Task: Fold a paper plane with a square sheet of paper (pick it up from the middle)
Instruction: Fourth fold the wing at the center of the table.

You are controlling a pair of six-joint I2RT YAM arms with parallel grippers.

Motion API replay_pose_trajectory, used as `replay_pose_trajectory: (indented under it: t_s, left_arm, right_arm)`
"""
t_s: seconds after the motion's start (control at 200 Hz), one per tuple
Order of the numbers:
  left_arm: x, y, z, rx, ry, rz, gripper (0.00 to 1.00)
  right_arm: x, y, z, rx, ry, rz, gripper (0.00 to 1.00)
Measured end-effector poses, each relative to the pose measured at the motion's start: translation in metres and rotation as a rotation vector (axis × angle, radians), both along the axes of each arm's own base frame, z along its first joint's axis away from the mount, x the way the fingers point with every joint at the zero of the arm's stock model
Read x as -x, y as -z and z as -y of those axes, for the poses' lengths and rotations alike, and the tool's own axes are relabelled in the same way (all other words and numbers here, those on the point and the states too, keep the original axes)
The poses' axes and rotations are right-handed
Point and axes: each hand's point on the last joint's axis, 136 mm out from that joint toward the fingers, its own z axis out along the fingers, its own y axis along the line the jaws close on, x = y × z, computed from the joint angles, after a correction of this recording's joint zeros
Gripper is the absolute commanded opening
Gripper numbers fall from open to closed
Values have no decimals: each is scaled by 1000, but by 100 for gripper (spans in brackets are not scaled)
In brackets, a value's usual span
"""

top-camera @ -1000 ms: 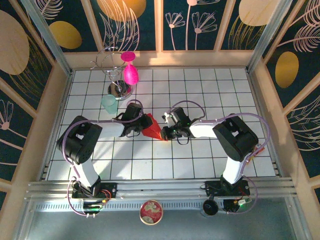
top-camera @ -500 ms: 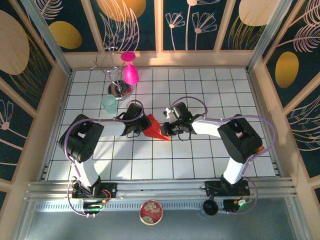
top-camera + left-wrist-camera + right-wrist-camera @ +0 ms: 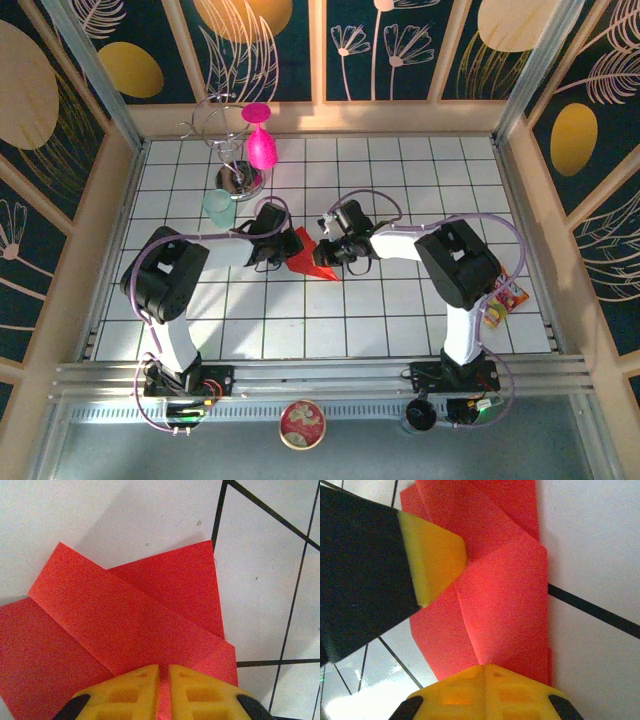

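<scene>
Top view, starting at the bottom edge of the frame: a small round red-rimmed dish [image 3: 302, 423] sits on the grey rail between the two arm bases. Above it, a white table [image 3: 400, 310] ruled with a black grid fills the centre.

Both arms reach up and inward and meet near the middle of the frame. Between them is the red paper [image 3: 313, 257], partly folded into overlapping flaps, with one sharp corner pointing toward the lower right. The left gripper [image 3: 283, 250] is at the paper's left side and the right gripper [image 3: 331, 246] at its right side.

Left wrist view: the two yellow fingertips [image 3: 135, 687] at the bottom centre are slightly apart with a thin strip of red paper showing between them. Creased layers fan out toward the top of the frame and cast a shadow on the table.

Right wrist view: the right gripper's yellow fingertips [image 3: 515, 692] at the bottom are closed on the paper's folded edge. A black and yellow fingertip of the left gripper enters from the upper left and rests on the paper.

Near the right edge of the table lies a small colourful packet [image 3: 507, 298]. Farther back, at the upper left, a pale teal cup [image 3: 218, 207] stands beside a wire stand [image 3: 238, 176] with a shiny round base. A magenta goblet [image 3: 260, 140] hangs upside down on the stand.
</scene>
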Motion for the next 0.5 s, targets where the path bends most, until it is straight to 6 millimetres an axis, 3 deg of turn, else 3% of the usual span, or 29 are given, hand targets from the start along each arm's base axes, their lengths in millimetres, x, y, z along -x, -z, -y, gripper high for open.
replay_pose_trajectory:
  t_s: [0.28,0.501]
  left_arm:
    - [-1,2,-2,-46,-11,-23,14]
    - [-1,3,-2,-69,-15,-31,14]
  right_arm:
    - [6,5,4,-4,-9,11,6]
    - [32,6,27,0,-18,10,6]
